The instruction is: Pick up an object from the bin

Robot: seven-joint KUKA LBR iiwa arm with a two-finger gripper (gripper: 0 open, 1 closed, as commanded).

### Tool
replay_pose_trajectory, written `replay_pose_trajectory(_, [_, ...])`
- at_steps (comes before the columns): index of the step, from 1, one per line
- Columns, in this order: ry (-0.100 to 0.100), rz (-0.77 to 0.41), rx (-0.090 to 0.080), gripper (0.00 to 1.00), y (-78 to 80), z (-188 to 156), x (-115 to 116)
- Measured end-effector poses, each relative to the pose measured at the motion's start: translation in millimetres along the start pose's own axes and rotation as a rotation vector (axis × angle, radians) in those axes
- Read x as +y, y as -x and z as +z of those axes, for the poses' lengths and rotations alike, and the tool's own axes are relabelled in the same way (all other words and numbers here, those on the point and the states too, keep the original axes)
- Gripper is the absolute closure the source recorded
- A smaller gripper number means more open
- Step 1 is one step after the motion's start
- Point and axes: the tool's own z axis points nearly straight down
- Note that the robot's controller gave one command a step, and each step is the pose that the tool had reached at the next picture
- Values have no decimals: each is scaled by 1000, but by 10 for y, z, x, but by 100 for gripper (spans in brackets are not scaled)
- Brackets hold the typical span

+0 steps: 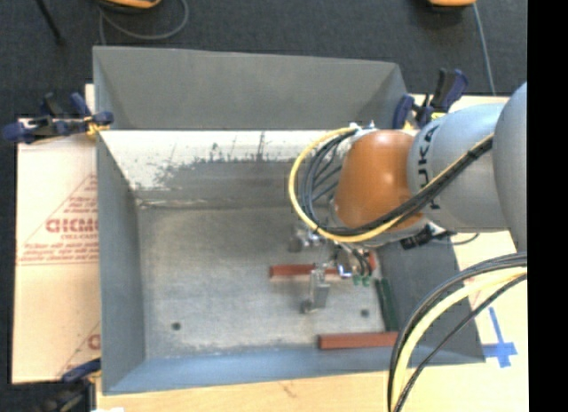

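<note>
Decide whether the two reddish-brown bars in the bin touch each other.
Apart. The camera view shows bare grey bin floor between the upper bar in mid-bin and the lower bar lying along the near wall.

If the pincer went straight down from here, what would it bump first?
Probably the reddish-brown stick lying right beside the pincer, mid-bin. Depth is unclear, so it might miss that and touch the grey bin floor instead.
</note>
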Motion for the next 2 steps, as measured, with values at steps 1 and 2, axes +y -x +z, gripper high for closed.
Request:
replay_pose_trajectory(1, [3,3,-4,100,7,-33,15])
replay_pose_trajectory(2, [0,-42,-12,100,74,-1447,24])
